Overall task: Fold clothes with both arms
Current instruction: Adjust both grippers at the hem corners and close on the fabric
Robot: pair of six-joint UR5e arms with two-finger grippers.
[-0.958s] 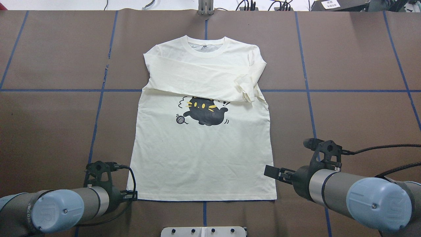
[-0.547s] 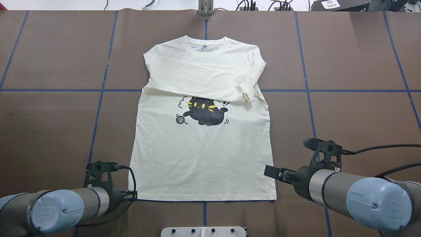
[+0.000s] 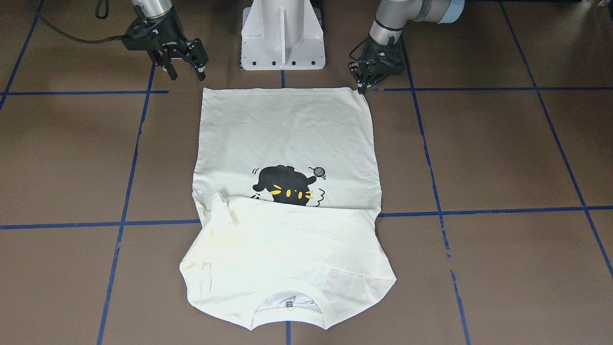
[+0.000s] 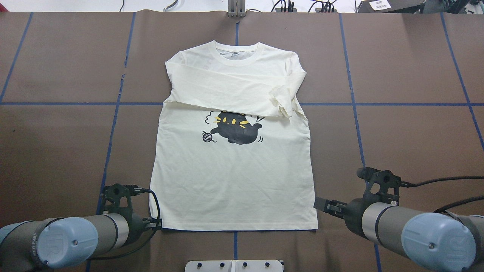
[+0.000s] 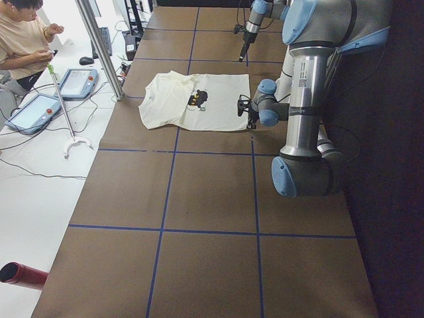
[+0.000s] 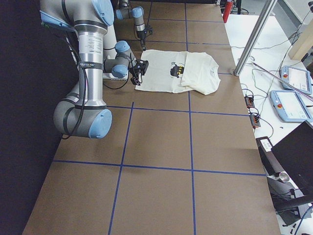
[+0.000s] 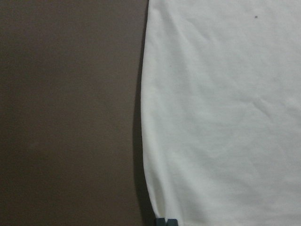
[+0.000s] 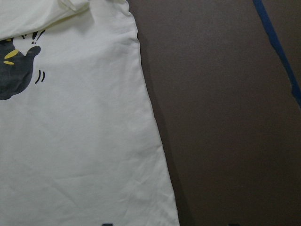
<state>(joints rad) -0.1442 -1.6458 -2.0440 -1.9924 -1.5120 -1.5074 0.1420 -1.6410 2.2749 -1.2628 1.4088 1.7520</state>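
Note:
The cream long-sleeved shirt [image 4: 234, 181] lies flat with its print up, and its collar points away from the robot. Both sleeves are folded across the chest and cover the top of the black cat [image 4: 236, 130]. My left gripper [image 4: 158, 226] is at the hem's left corner. In the left wrist view its tips [image 7: 165, 221] are pinched together on the cloth edge. My right gripper [image 3: 186, 74] stands open just outside the hem's other corner, clear of the cloth. The right wrist view shows the shirt's side edge [image 8: 155, 141].
The white fixed pedestal [image 3: 282, 33] stands between the arms, close behind the hem. Blue tape lines [image 4: 351, 94] cross the brown table. In the exterior left view a person [image 5: 23, 40] sits beyond the far edge, beside tablets [image 5: 76, 83] and a metal post [image 5: 99, 46].
The left gripper has crept right onto the hem corner. The right gripper has moved right and back toward the robot, toward the hem's corner. The shirt lies as before.

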